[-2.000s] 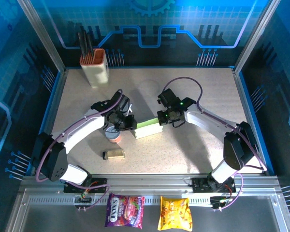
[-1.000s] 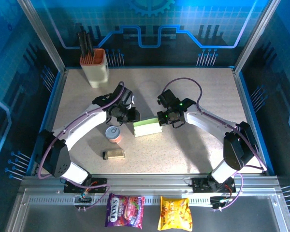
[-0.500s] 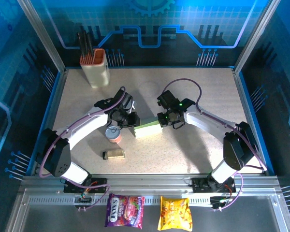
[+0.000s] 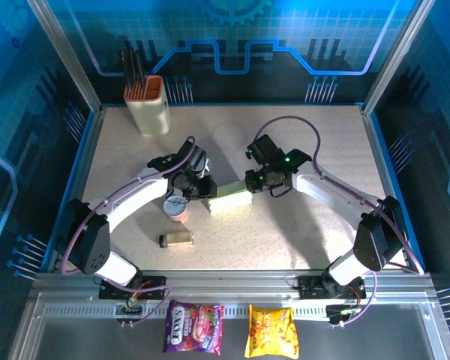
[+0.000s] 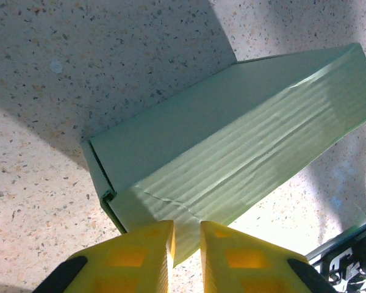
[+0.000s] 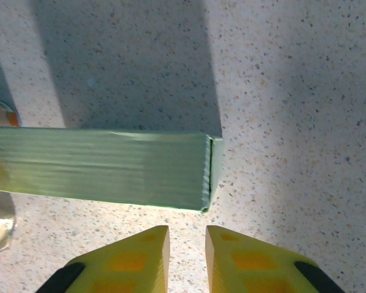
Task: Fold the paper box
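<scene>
The paper box (image 4: pixel 231 201) is a pale green, closed, shallow rectangular box lying on the table's middle, its long side running left to right. My left gripper (image 4: pixel 204 190) is at its left end. In the left wrist view the box (image 5: pixel 232 140) has its ribbed card edge running down between my yellow fingers (image 5: pixel 140 250), which are slightly open. My right gripper (image 4: pixel 253 184) sits just off the box's right end. In the right wrist view the box (image 6: pixel 97 168) lies ahead of my right gripper (image 6: pixel 187 235), which is slightly open over bare table and not touching the box.
A cream knife holder (image 4: pixel 148 103) with an orange rim stands at the back left. A small orange-banded can (image 4: pixel 177 208) stands just left of the box, and a small bottle (image 4: pixel 176 240) lies in front of it. Two snack packs (image 4: pixel 193 328) lie beyond the near edge.
The right gripper's fingers have parted and drawn slightly back from the box's right end. The left gripper stayed nearly still.
</scene>
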Robot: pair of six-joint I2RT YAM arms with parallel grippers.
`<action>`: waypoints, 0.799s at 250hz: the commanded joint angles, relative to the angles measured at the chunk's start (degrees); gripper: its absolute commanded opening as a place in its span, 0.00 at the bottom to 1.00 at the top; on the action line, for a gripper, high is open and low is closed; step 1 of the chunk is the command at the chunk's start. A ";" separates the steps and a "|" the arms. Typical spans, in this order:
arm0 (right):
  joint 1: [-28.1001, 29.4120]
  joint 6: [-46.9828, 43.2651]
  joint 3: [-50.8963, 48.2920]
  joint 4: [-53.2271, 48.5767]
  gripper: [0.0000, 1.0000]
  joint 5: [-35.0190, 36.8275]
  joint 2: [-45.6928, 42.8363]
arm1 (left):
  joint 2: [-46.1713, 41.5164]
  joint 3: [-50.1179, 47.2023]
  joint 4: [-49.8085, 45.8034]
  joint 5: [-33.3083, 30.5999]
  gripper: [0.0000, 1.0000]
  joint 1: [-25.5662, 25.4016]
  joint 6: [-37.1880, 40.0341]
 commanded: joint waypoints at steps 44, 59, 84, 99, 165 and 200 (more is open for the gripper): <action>0.50 -0.66 3.04 1.41 0.18 -2.89 5.70 | 0.40 -1.85 -1.41 -0.09 0.20 -0.49 -0.57; 0.33 -0.53 1.52 2.02 0.17 -1.95 6.73 | 0.29 -2.17 -1.32 -0.16 0.20 -0.54 -0.61; -0.38 -0.05 -1.61 2.32 0.13 -0.62 8.53 | 0.04 -3.01 -1.15 -0.49 0.19 -0.54 -0.71; -0.55 0.44 -3.41 2.21 0.12 0.32 9.28 | 0.11 -3.67 -1.05 -0.64 0.15 -0.54 -0.63; -0.82 1.24 -5.34 1.13 0.09 0.42 8.25 | 1.35 -3.60 -3.95 -5.27 0.08 -0.52 1.56; -0.82 1.19 -4.87 -0.48 0.09 1.26 6.55 | 2.35 -1.69 -3.33 -7.05 0.07 -0.54 2.86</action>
